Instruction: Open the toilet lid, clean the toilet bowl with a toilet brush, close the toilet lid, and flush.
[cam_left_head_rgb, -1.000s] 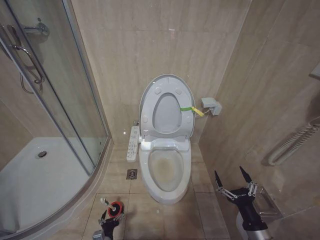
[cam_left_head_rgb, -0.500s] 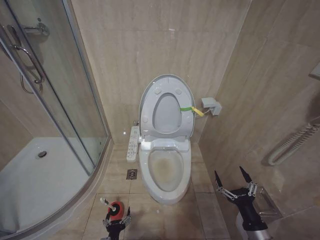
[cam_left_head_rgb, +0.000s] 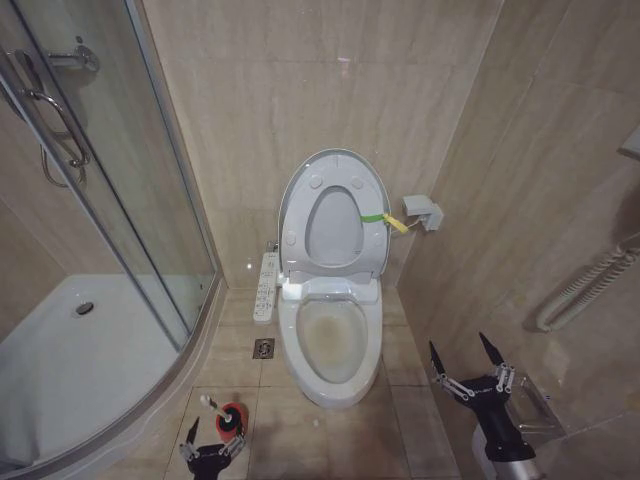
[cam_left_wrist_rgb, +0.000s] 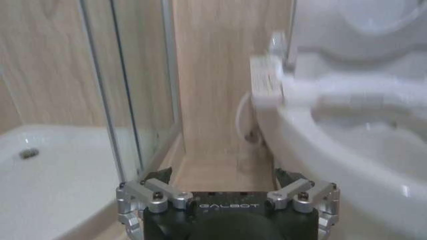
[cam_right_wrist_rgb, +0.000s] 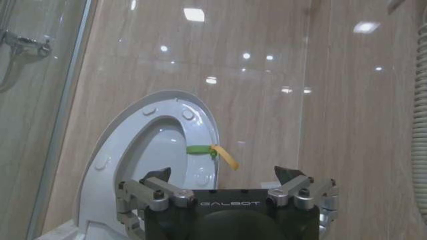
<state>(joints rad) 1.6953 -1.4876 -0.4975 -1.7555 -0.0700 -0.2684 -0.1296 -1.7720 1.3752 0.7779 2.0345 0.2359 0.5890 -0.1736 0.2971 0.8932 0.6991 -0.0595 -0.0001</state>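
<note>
lid (cam_left_head_rgb: 333, 215) upright against the wall, leaving the stained toilet bowl (cam_left_head_rgb: 332, 345) exposed for scrubbing. toilet brush (cam_left_head_rgb: 224, 414) standing in its red holder on the floor; left gripper (cam_left_head_rgb: 211, 444) just beside it, fingers spread (drawing up and away). right gripper (cam_left_head_rgb: 467, 367) idle, fingers apart, near the right wall.

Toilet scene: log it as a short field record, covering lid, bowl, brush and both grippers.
toilet lid: raised, upright against the wall
toilet bowl: uncovered, yellowish-brown staining inside
toilet brush: in its red holder on the floor, beside the bowl
left gripper: open, low by the brush holder, holding nothing
right gripper: open, empty, to the bowl's right
</note>
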